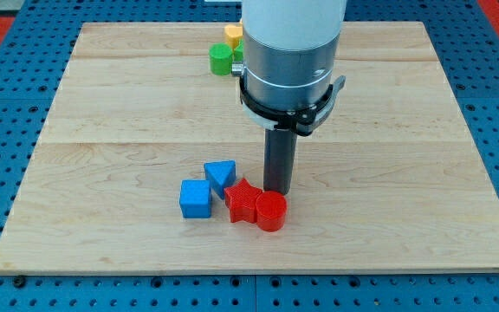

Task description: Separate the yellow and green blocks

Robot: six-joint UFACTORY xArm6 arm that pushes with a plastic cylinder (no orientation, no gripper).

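Jaws: none on this arm, only a straight dark rod, so no spread or pinch can be told.

Camera view: my tip [277,191] stands on the pale wooden board [102,130] near the middle of its bottom edge, just above the red cylinder block [271,211] and close beside the red star-shaped block [243,201]; whether it touches either I cannot tell. Left of these lie the blue triangular block [221,175] and the blue cube block [195,198]. The arm hangs upright, its wide grey and white body covering the middle of the board's top edge. The yellow block [233,35] and the green cylinder block [222,59] sit close together at that top edge, partly hidden by the arm, well apart from my tip.
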